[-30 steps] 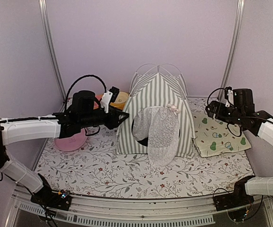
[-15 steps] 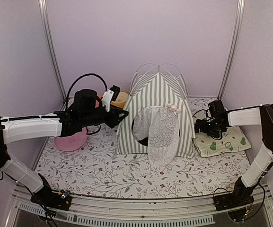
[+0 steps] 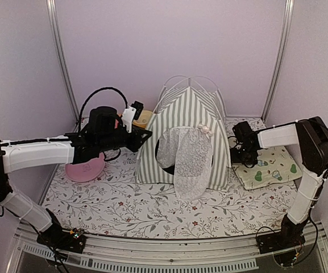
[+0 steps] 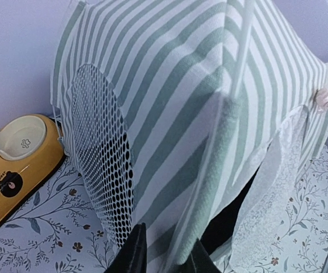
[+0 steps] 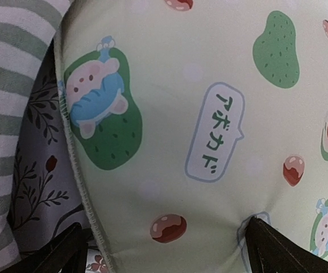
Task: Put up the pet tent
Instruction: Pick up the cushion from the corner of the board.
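Note:
The pet tent [image 3: 186, 131] stands upright mid-table, sage-green and white striped, with its lace curtain [image 3: 191, 162] hanging over the front door and thin white poles arching above. In the left wrist view its mesh window [image 4: 101, 159] faces me. My left gripper [image 3: 146, 135] reaches the tent's left front corner. The left gripper [image 4: 166, 256] has its jaws closed narrowly on the tent's [image 4: 169, 96] striped fabric and green edge trim. My right gripper [image 3: 239, 159] hangs low at the tent's right side. The right gripper [image 5: 169, 250] is open wide across the mat's left edge.
The pale avocado-print mat [image 3: 269, 168] [image 5: 209, 114] lies right of the tent. An orange double bowl [image 3: 144, 118] [image 4: 21, 153] sits behind the left gripper, and a pink dish [image 3: 84, 169] lies under the left arm. A floral cloth [image 3: 124, 205] covers the table. Metal posts [image 3: 61, 62] flank the back.
My right arm dropped from above the mat to the mat's left edge by the tent. The left jaws narrowed on the tent's corner, and the tent shifted slightly left.

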`<act>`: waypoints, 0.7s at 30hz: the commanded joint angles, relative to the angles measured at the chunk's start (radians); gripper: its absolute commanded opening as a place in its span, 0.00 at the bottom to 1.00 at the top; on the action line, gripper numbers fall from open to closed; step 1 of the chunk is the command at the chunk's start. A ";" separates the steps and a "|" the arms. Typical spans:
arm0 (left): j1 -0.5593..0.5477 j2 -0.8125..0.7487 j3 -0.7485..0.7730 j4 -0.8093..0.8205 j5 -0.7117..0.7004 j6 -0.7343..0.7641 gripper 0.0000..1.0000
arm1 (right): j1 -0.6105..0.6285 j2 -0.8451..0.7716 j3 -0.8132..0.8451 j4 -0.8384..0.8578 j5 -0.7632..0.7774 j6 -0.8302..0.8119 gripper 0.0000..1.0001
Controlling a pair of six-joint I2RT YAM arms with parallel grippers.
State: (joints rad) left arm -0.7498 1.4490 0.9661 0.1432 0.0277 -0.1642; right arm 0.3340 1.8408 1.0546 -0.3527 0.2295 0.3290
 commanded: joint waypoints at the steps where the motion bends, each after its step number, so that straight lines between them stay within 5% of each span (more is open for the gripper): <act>1: -0.009 0.015 0.032 -0.011 -0.050 0.007 0.22 | 0.012 0.074 0.017 -0.100 0.088 -0.004 0.99; 3: -0.009 0.018 0.033 -0.011 -0.049 0.005 0.21 | 0.013 0.096 0.018 -0.108 0.093 -0.004 1.00; 6: -0.008 0.021 0.034 -0.010 -0.048 0.002 0.21 | 0.013 0.110 0.018 -0.115 0.088 0.000 0.88; 17: -0.008 0.013 0.033 -0.011 -0.037 -0.008 0.19 | -0.039 0.055 -0.003 -0.081 -0.046 0.011 0.02; 21: -0.008 0.017 0.034 -0.008 -0.031 -0.010 0.17 | -0.070 -0.056 -0.033 -0.039 -0.098 0.034 0.00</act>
State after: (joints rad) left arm -0.7502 1.4609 0.9802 0.1356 -0.0059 -0.1688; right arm 0.2966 1.8572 1.0779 -0.3504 0.2222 0.3412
